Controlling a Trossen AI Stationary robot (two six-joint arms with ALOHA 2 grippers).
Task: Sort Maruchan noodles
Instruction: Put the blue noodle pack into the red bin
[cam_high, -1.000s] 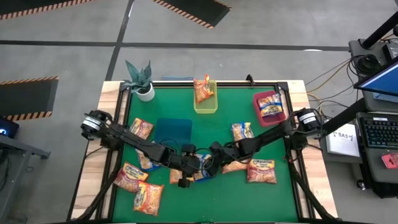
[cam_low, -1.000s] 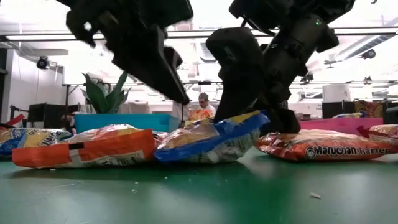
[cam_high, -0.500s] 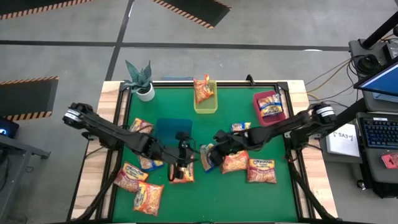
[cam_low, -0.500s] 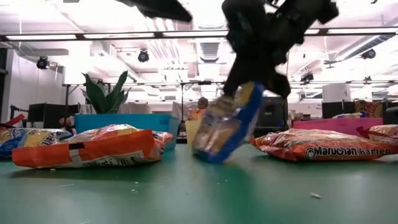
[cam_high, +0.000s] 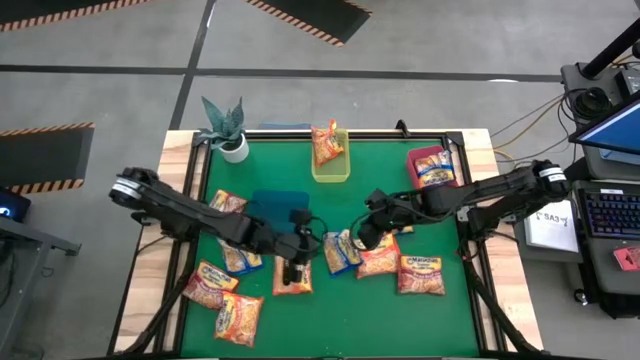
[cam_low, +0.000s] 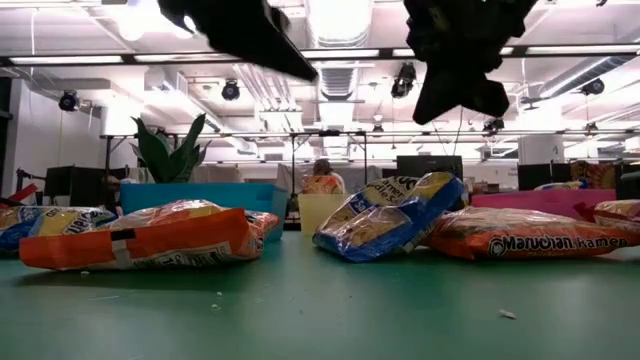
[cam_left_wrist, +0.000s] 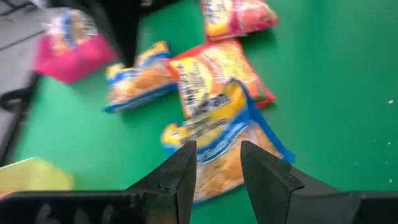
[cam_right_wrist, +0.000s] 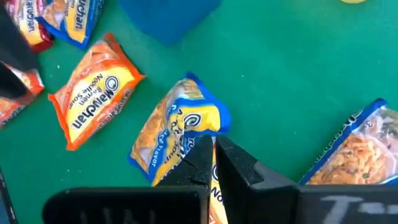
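Several Maruchan noodle packets lie scattered on the green table (cam_high: 400, 320). A blue-edged packet (cam_high: 340, 250) (cam_low: 385, 225) lies mid-table, its right end leaning on an orange packet (cam_high: 378, 260) (cam_low: 530, 235). My right gripper (cam_high: 365, 238) (cam_right_wrist: 214, 149) hangs above that blue-edged packet (cam_right_wrist: 180, 134), shut and empty. My left gripper (cam_high: 293, 262) (cam_left_wrist: 217, 158) hovers open over another orange packet (cam_high: 292, 282), touching nothing; the blue-edged packet (cam_left_wrist: 217, 140) shows beyond its fingers. The other packets lie flat at the left (cam_high: 225, 205) and right (cam_high: 420, 275).
A blue bin (cam_high: 278, 210) stands behind my left gripper. At the far edge a yellow bin (cam_high: 335, 170) holds a packet (cam_high: 325, 142), and a red bin (cam_high: 415, 165) at the far right holds another. A potted plant (cam_high: 225, 125) stands in the far left corner.
My right gripper rose and drew back toward the table's right edge, tipping the blue-edged packet up by one end. The packet then dropped out of it and now lies leaning on the orange packet. My left gripper has risen off the packets.
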